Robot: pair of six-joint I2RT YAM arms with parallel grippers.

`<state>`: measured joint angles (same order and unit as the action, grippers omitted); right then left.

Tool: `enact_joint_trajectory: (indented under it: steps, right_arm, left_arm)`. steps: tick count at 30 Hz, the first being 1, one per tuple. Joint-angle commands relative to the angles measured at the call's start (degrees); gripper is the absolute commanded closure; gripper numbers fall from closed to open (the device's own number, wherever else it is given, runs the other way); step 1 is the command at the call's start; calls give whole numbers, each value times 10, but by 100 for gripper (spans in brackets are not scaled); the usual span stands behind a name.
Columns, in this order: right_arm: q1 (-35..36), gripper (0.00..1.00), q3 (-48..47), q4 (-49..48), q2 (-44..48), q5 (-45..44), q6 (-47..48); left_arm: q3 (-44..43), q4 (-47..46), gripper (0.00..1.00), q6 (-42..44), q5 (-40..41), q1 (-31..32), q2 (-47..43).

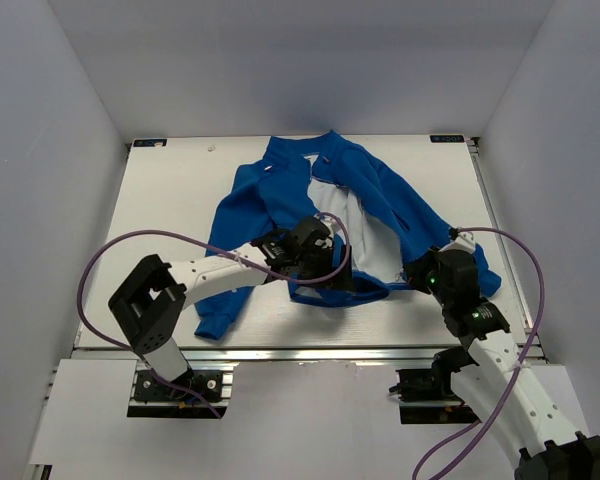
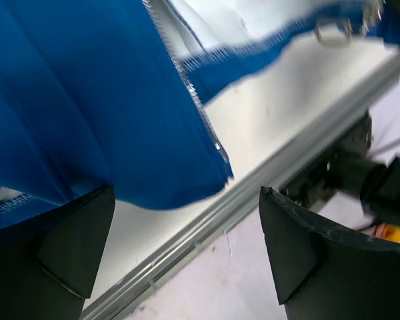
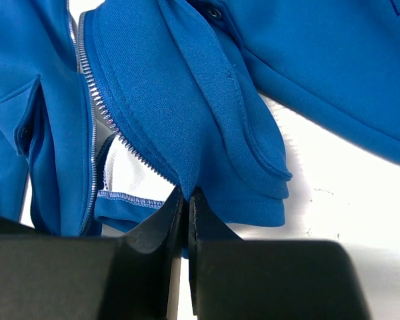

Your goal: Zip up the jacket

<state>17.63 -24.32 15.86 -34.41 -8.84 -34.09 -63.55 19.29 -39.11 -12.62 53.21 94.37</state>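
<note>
Our right fingers [image 3: 161, 230] pinch the jacket [image 3: 207, 113] hem; left fingers [image 2: 73, 243] hang wide apart by the zipper teeth [image 2: 199, 113]. Next, we reckon, join the zipper ends.

Lab robot cell: white tabletop [image 1: 170, 200] boxed in by plain grey panel walls [image 1: 40, 150], aluminium extrusion rail [image 1: 310, 351] along the near edge, purple cables [image 1: 130, 238] looping above bolted-down arm bases [image 1: 175, 385].

We see the jacket [image 1: 265, 205] in plain royal blue, its lining [image 1: 365, 240] white and its zipper teeth [image 3: 93, 93] silvery. Under the jacket the table [image 1: 170, 190] is white; beside the jacket loop purple cables [image 1: 165, 233].
</note>
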Motion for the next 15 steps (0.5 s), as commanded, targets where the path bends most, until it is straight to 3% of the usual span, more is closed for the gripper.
enact_joint_trajectory:
  steps: [1,6,7,10,15]
  right_arm:
    - [-2,100,9,-35,-4,2,1]
    - [-1,100,11,-42,-6,1,-1]
    - [-2,100,10,-42,-6,-1,-1]
    - [-1,100,11,-43,-6,-10,2]
    - [-1,100,16,-46,-7,-16,3]
  left_arm:
    - [-26,34,2,-50,61,1,16]
    - [-31,15,5,-54,99,13,38]
    - [-33,19,13,-54,106,14,41]
    - [-39,25,17,-52,117,15,53]
    - [-71,43,16,-32,169,32,81]
